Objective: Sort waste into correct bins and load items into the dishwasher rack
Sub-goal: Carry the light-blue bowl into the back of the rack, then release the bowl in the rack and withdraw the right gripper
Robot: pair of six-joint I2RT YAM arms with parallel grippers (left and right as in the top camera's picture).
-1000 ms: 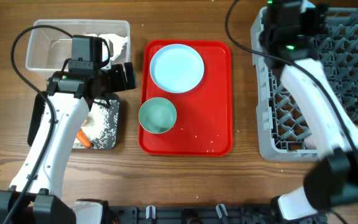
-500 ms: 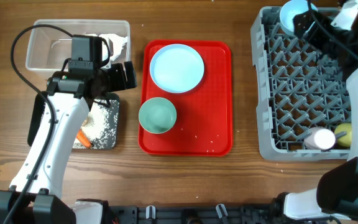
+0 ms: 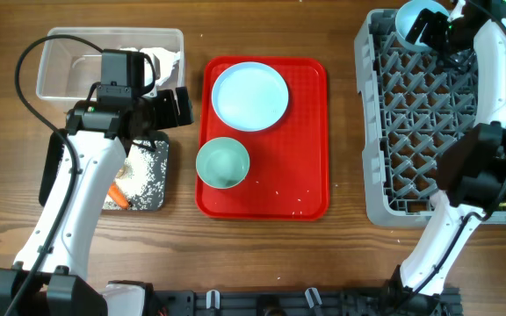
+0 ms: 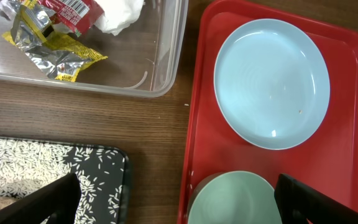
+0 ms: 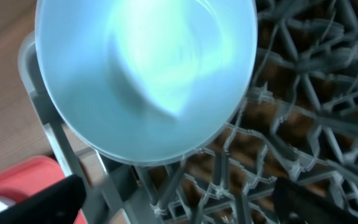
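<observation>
My right gripper [image 3: 430, 28] is open at the far left corner of the grey dishwasher rack [image 3: 411, 123], just off a pale blue bowl [image 3: 408, 17] that rests tilted among the pegs there. The bowl [image 5: 145, 74] fills the right wrist view, above the spread fingers [image 5: 179, 199]. My left gripper [image 3: 172, 107] is open and empty between the clear tub [image 3: 60, 83] and the black tray [image 3: 152, 197]. The light-blue plate [image 3: 250, 96] and teal bowl [image 3: 223, 163] sit on the red tray [image 3: 301, 175]. The cups are hidden behind my right arm.
The clear tub [image 4: 166, 68] holds a white napkin [image 4: 120, 14] and yellow-silver and red wrappers [image 4: 48, 46]. The black tray holds rice [image 3: 143, 167] and a carrot piece [image 3: 119, 195]. A few rice grains lie on the red tray's front [image 3: 288, 200].
My right arm has swung across the rack and now covers its front right part and the cups. The gripper stays by the pale blue bowl. The left arm has not moved.
</observation>
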